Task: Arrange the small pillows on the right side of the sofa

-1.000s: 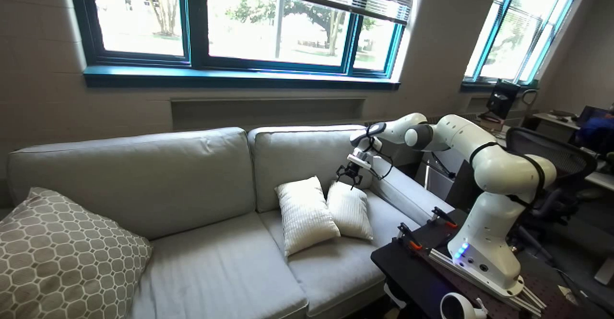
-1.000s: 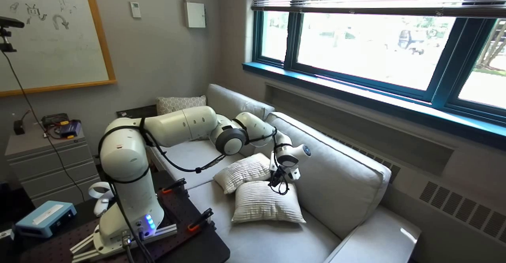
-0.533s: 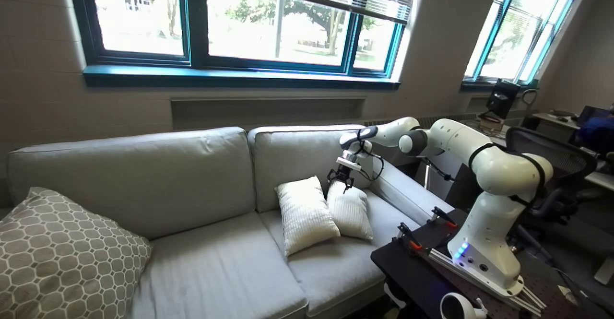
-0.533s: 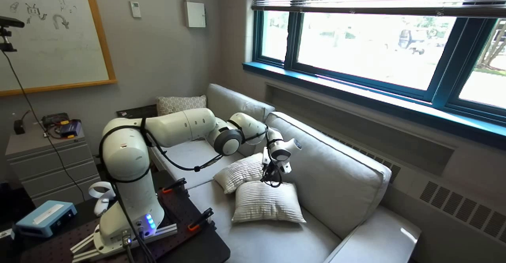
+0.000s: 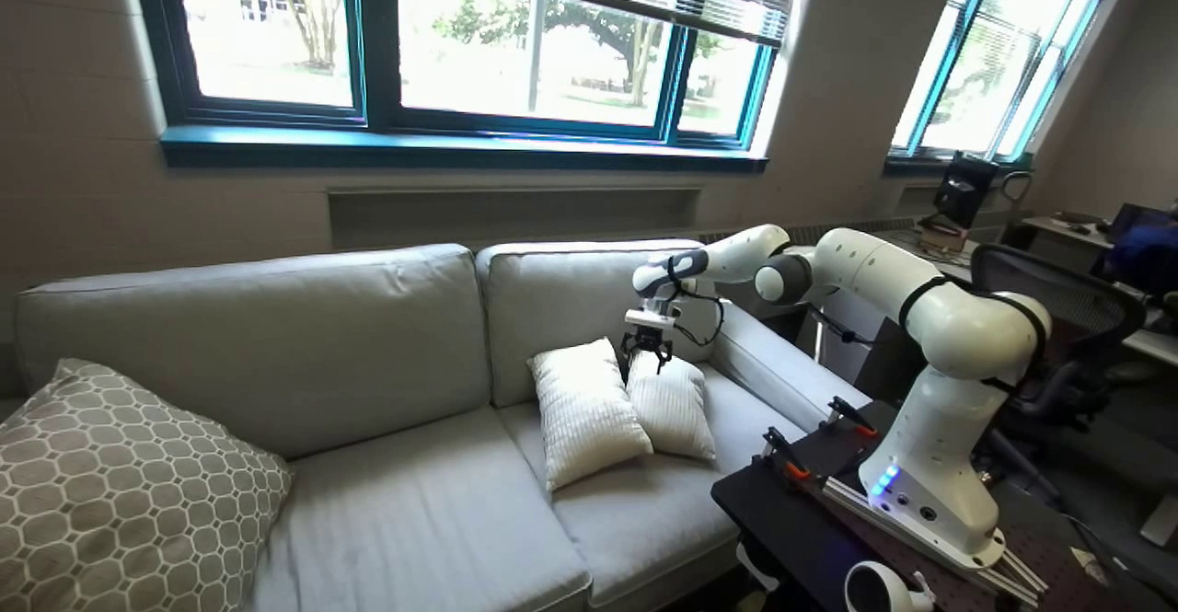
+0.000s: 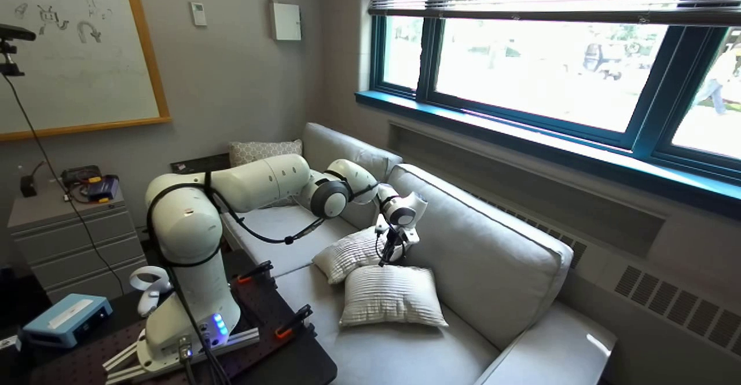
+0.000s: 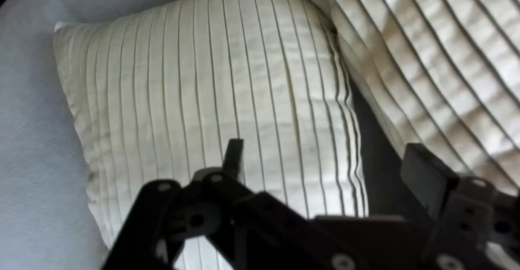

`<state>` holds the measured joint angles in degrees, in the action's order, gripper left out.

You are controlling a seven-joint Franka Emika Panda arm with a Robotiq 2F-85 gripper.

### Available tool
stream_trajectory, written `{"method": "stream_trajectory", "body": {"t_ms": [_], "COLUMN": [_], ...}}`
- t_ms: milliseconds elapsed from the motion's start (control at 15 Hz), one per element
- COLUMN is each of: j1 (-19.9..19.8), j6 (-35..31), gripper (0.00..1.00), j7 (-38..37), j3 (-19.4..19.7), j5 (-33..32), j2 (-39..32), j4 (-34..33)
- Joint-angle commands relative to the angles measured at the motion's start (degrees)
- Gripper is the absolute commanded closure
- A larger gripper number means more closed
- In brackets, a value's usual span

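Two white pleated small pillows lie side by side on the right seat of the grey-beige sofa [image 5: 414, 511]. In an exterior view one small pillow [image 5: 589, 419] leans at the left and the other small pillow [image 5: 672, 414] lies closer to the sofa arm. My gripper [image 5: 646, 356] hangs at the back edge of the pillow by the arm, jaws wide apart with nothing held. From the wrist, one finger of the gripper [image 7: 330, 162] is over that pillow [image 7: 195, 91]. The opposite finger stands over the dark gap and the edge of the neighbouring pillow [image 7: 443, 55]. Whether either finger touches fabric I cannot tell.
A larger lattice-patterned cushion [image 5: 138, 492] sits at the sofa's far left end. The sofa's padded arm [image 5: 782, 373] borders the right seat. Close to the sofa front is a black table [image 5: 764, 502] with clamps [image 6: 292, 322] on its edge. The back cushion [image 6: 480, 252] rises behind the gripper.
In an exterior view the gripper has moved left and slightly down, and its wrist has turned more upright, coming over the gap between the pillows. The pillows have not moved. The jaws stayed open.
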<state>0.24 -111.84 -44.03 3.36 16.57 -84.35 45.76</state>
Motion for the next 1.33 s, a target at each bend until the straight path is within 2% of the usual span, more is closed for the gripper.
{"method": "stream_trajectory", "body": {"t_ms": [0, 200, 533, 1000, 1067, 1267], "j1": [0.7, -0.9, -1.9, -3.1, -2.2, -2.6], "j6": [-0.1, 1.2, 3.0, 0.9, 0.8, 0.8], "gripper": [0.0, 0.0, 0.0, 0.0, 0.0, 0.0], "j7": [-9.3, -11.1, -10.2, -7.6, -9.3, -8.8], "j3": [2.9, 2.1, 1.2, -0.9, 0.3, -0.3], "j5": [-4.2, -5.0, -5.2, -4.2, -5.1, -4.9], "j2": [0.0, -0.1, -0.1, -0.1, -0.1, -0.1], "j4": [0.4, 0.4, 0.0, 0.3, 0.6, 0.6]}}
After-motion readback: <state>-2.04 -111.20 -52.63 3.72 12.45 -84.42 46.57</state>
